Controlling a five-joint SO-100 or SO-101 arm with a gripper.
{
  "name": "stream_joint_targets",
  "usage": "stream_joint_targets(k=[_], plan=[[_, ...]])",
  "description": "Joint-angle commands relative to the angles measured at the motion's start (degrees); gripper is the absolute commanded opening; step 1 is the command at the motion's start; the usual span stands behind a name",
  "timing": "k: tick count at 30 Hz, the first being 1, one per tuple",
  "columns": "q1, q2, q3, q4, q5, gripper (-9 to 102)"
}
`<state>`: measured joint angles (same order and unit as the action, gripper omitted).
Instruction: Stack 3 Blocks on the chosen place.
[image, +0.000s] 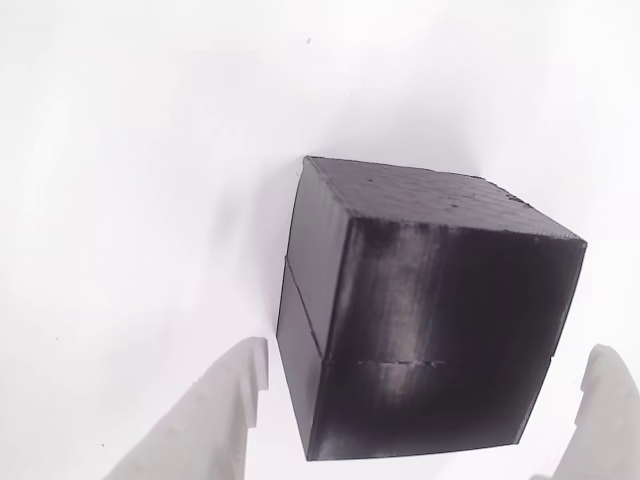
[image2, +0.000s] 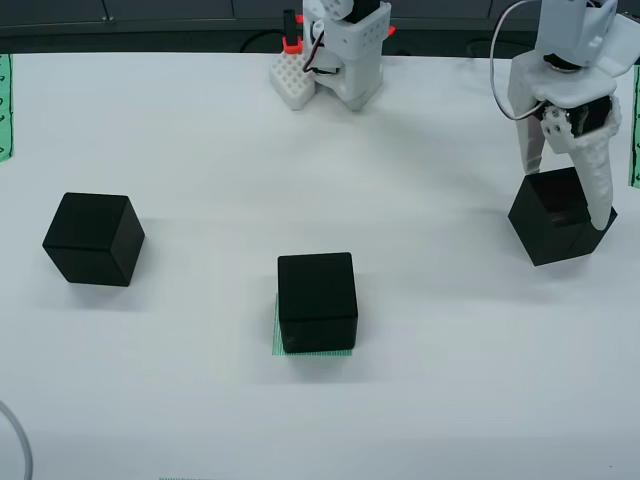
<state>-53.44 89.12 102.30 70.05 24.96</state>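
In the view from above, one black block (image2: 317, 300) sits on the green-and-white striped chosen place (image2: 314, 352) at the middle of the white table. A second block (image2: 93, 238) rests alone at the left. The third block (image2: 548, 225) stands on the table at the right, turned corner-on. My gripper (image2: 566, 188) hangs over it, open, with one white finger on each side. In the view that rides on the gripper, this block (image: 440, 300) fills the space between the two fingers (image: 235, 410), and a strip of white table shows between the left finger and the block.
The arm's white base (image2: 345, 50) and a small white studded piece (image2: 293, 85) stand at the table's back edge. Green striped strips lie at the left edge (image2: 4, 105) and right edge (image2: 635, 130). A thin cable (image2: 15, 440) curves at the front left corner.
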Motion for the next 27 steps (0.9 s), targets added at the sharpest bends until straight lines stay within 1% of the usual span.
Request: stream_joint_targets(k=[1,8,12,16,18,27], plan=[[0.4,-0.7,-2.5,-1.6,0.7,37],[0.9,-1.6,-2.5,-2.6,0.7,23],[1.1,-1.6,-2.3,-2.4,0.7,19],[1.7,-0.4,-2.9,-0.2,-1.3,19],[2.1,0.9,-2.5,0.2,-3.6,16],[8.2,9.1,2.2,-2.5,-13.4,15]])
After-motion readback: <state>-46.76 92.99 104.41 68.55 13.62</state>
